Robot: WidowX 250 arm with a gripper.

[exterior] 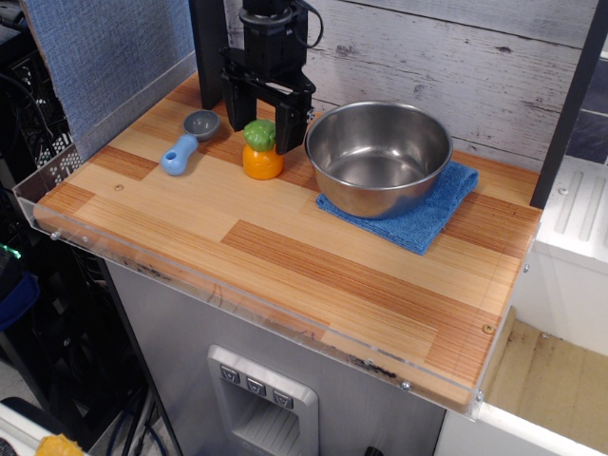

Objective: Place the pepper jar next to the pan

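Note:
The pepper jar, small and orange with a bumpy green cap, stands upright on the wooden counter just left of the steel pan. The pan rests on a blue cloth. My gripper is black, open, and sits just above and behind the jar with a finger on each side of the cap, not touching it.
A blue scoop with a grey bowl lies left of the jar. A black post and the grey plank wall stand behind. The counter has a clear plastic rim along the front and left edges.

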